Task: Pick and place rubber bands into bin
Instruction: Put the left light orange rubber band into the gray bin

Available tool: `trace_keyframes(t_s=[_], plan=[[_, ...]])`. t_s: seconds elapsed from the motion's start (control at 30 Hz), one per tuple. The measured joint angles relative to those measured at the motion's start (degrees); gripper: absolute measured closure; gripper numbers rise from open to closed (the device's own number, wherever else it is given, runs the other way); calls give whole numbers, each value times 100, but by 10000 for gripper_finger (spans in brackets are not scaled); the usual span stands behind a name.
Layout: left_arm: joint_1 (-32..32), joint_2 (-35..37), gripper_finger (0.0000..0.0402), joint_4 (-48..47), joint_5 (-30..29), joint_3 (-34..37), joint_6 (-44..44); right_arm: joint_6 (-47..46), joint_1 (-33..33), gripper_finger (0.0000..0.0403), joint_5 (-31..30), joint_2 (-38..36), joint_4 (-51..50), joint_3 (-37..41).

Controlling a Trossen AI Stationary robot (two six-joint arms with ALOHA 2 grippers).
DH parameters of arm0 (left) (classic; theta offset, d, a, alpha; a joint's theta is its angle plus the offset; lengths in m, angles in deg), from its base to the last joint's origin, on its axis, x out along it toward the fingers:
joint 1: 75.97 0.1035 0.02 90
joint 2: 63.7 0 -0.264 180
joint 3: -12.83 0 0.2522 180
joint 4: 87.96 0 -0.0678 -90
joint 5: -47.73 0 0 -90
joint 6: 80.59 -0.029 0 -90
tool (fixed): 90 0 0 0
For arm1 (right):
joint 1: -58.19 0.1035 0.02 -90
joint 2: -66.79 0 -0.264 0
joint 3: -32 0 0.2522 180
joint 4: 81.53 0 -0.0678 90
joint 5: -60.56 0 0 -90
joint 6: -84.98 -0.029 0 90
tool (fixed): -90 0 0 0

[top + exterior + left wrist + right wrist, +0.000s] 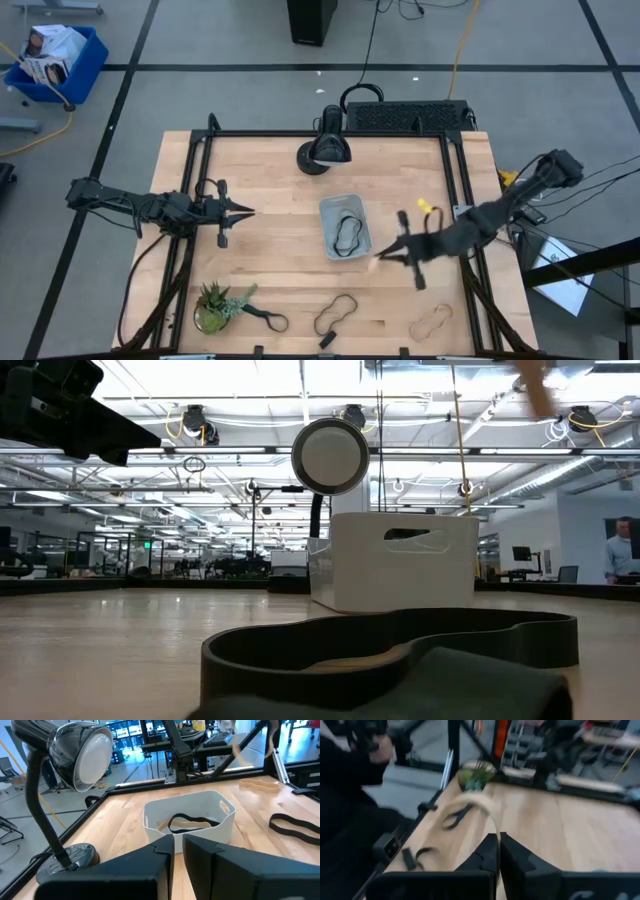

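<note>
The white bin (330, 212) stands mid-table with a black rubber band (348, 232) lying in it; it also shows in the left wrist view (150, 817). My right gripper (384, 257) is just right of the bin's near end, above the table, shut on a tan rubber band (482, 802). On the table near the front edge lie a black band (335, 313), a tan band (432, 320) and a further black band (268, 319). My left gripper (243, 212) is slightly open and empty, left of the bin. My right gripper pinches the tan rubber band (492, 827) between its two fingers. The band curves out ahead of the fingertips in a slack arc (470, 797), clear of the table. The fingers point toward the table's left edge. Which part of the loop they have is hidden by the fingers.
A black desk lamp (325, 150) stands behind the bin at the table's far edge. A small potted plant (212, 306) sits at the near left corner. A small yellow object (428, 207) lies right of the bin. Bare wood lies between my left gripper and the bin.
</note>
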Motion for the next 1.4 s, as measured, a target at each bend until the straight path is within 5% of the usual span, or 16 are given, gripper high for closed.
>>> trace_keyframes(t_s=[0.3, 0.67, 1.03, 1.4], plan=[[1, -1, 355, -10, -15, 0, -24, 187, -638, 402, -22, -1868, 1422, 2057], [2, 0, 355, -9, -19, 0, -231, 225, -1295, 402, -4, -2440, 2777, 3655], [2, 1, 355, 33, -32, 0, -328, 679, -2061, 403, 615, -2080, 3112, 3152], [-1, -1, 355, 124, -216, 0, -341, 800, -2756, 403, 1572, 190, 1605, 934]])
